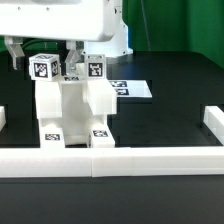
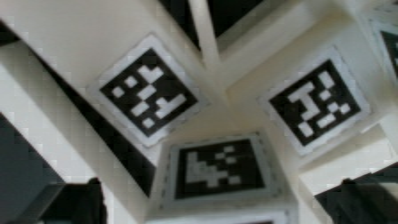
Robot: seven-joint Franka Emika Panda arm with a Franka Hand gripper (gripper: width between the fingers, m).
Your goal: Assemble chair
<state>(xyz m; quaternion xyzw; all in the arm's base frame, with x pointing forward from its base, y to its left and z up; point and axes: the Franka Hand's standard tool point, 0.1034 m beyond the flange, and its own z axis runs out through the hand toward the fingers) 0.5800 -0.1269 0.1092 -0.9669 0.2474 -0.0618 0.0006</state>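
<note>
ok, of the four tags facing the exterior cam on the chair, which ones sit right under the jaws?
The upper pair on the chair: tag and tag. The other two sit at its base.

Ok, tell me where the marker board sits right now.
In the exterior view, the marker board lies flat on the black table, behind the chair and toward that view's right.

Even, bright light falls on the exterior view, where white parts stand crisp against the dark desk (image 1: 170, 90) with only soft shadows beneath them, while the wrist view is close, soft and blurred, its tags (image 2: 157, 88) smeared at the edges.
</note>
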